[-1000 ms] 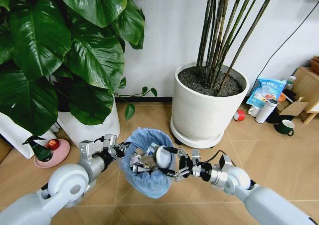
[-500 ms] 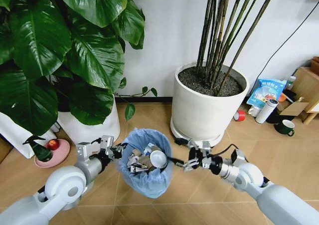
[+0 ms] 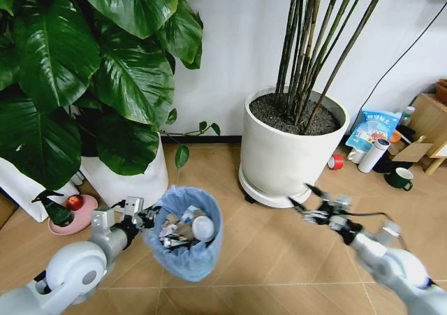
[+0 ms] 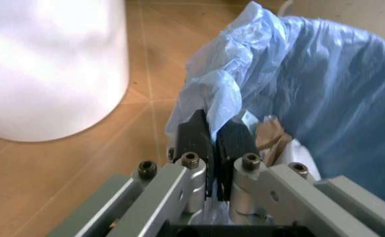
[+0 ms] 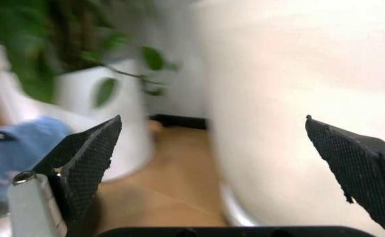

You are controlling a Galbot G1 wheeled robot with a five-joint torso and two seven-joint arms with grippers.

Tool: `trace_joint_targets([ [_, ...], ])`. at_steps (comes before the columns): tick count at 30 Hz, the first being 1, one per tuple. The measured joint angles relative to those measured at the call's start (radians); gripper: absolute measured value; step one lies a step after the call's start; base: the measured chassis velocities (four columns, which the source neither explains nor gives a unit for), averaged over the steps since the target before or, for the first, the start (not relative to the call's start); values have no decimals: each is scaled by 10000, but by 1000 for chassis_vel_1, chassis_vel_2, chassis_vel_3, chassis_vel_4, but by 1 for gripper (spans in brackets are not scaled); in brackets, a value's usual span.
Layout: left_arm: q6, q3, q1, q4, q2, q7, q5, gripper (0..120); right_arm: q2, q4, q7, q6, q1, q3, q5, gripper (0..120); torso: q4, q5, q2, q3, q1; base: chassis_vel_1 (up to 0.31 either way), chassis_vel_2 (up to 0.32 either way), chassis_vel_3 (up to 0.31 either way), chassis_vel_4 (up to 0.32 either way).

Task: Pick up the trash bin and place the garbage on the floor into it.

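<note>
Head view, lower centre of the frame: the trash bin [image 3: 183, 232] with its crinkled blue liner sits over the floor [image 3: 258, 252], and garbage [image 3: 183, 229] is piled inside, crumpled paper, wrappers and a white round disc on top. My left end effector [image 3: 137, 218] is at the bin's left rim; the left wrist view has its black fingers [image 4: 195, 136] clenched on a fold of the blue liner at the rim. Over at lower right, my right end effector [image 3: 303, 197] hangs released, jaws spread wide, well apart from the bin and just in front of the big white plant pot [image 3: 290, 147].
</note>
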Motion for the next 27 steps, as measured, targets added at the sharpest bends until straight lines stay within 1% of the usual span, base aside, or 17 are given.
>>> trace_joint_targets([
  [1, -22, -200, 84, 138, 36, 46, 23, 0, 292, 223, 500, -14, -780, 910, -215, 100, -4, 0, 1, -1, 0, 0, 0, 0, 0],
  [2, -31, -361, 180, 198, 37, 64, 38, 0, 412, 262, 593, -11, -1020, 1178, -288, 100, -7, 0, 1, -1, 0, 0, 0, 0, 0],
  [3, -31, -361, 180, 198, 37, 64, 38, 0, 412, 262, 593, -11, -1020, 1178, -288, 100, -7, 0, 1, -1, 0, 0, 0, 0, 0],
  [4, -35, -698, 434, 259, 21, 84, 62, 0, 604, 290, 711, -12, -1323, 1528, -417, 100, -9, 0, 0, 0, 0, 0, 0, 0, 0],
  [5, -36, -991, 678, 270, -2, 113, 78, 0, 697, 320, 782, -14, -1498, 1695, -465, 100, -5, 3, 0, -1, 0, 0, 0, 0, 0],
  [6, -36, -991, 678, 270, -2, 113, 78, 0, 697, 320, 782, -14, -1498, 1695, -465, 100, -5, 3, 0, -1, 0, 0, 0, 0, 0],
  [10, -9, -2296, 1538, 271, -201, 223, 165, 0, 1117, 391, 975, -32, -1796, 2048, -654, 100, 3, 1, 0, 0, 0, 0, 0, 0, 0],
  [11, -9, -2296, 1538, 271, -201, 223, 165, 0, 1117, 391, 975, -32, -1796, 2048, -654, 100, 3, 1, 0, 0, 0, 0, 0, 0, 0],
  [14, -7, -3228, 2097, 286, -354, 316, 290, 0, 1419, 447, 1121, -15, -1885, 2213, -749, 100, 2, 2, -1, 0, 0, 0, 0, 0, 0],
  [15, -7, -3228, 2097, 286, -354, 316, 290, 0, 1419, 447, 1121, -15, -1885, 2213, -749, 100, 2, 2, -1, 0, 0, 0, 0, 0, 0],
  [16, -3, -3595, 2311, 292, -390, 350, 347, 0, 1538, 452, 1210, -1, -1917, 2304, -830, 100, 2, -2, -1, 0, 0, 0, 0, 0, 0],
  [18, 17, -4259, 2649, 303, -516, 356, 424, 0, 1688, 396, 1545, 252, -1958, 2355, -1007, 100, 2, 4, -1, 0, 0, 0, 0, 0, 0],
  [19, 17, -4259, 2649, 303, -516, 356, 424, 0, 1688, 396, 1545, 252, -1958, 2355, -1007, 100, 2, 4, -1, 0, 0, 0, 0, 0, 0],
  [22, 31, -4876, 3182, 302, -676, 377, 581, 0, 1945, 383, 1859, 398, -1992, 2414, -1292, 100, 0, -1, -1, 0, 0, 0, 0, 0, 0],
  [23, 31, -4876, 3182, 302, -676, 377, 581, 0, 1945, 383, 1859, 398, -1992, 2414, -1292, 100, 0, -1, -1, 0, 0, 0, 0, 0, 0],
  [27, 24, -5652, 4209, 169, -822, 529, 855, 0, 2509, 181, 2035, 476, -1938, 2532, -1354, 100, 4, 1, -1, 1, 1, 0, 0, 0, 0],
])
